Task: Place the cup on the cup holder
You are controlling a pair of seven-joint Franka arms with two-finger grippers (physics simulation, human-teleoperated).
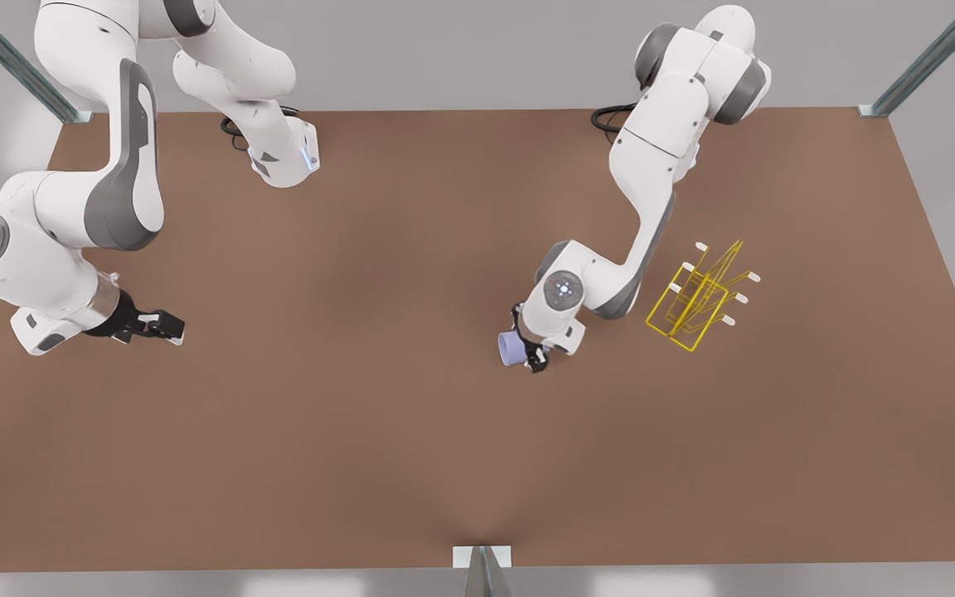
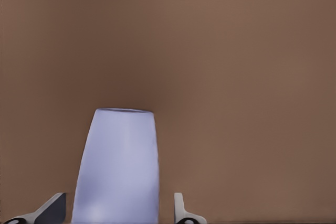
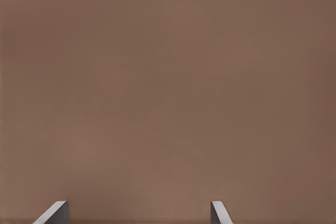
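Beside the cup holder (image 1: 697, 298), left gripper (image 1: 527, 352) has its fingers either side of the cup (image 1: 511, 348).

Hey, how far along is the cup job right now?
Done: the left pincer has reached the cup, its fingers either side of it. In hand: whether it is gripped or lifted can't be told. Left: carrying it to the cup holder, which stands bare. The right pincer waits, open.

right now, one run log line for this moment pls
left gripper: around cup, grip unclear | right gripper: open, waiting at front view's left | cup holder: no cup on it | table
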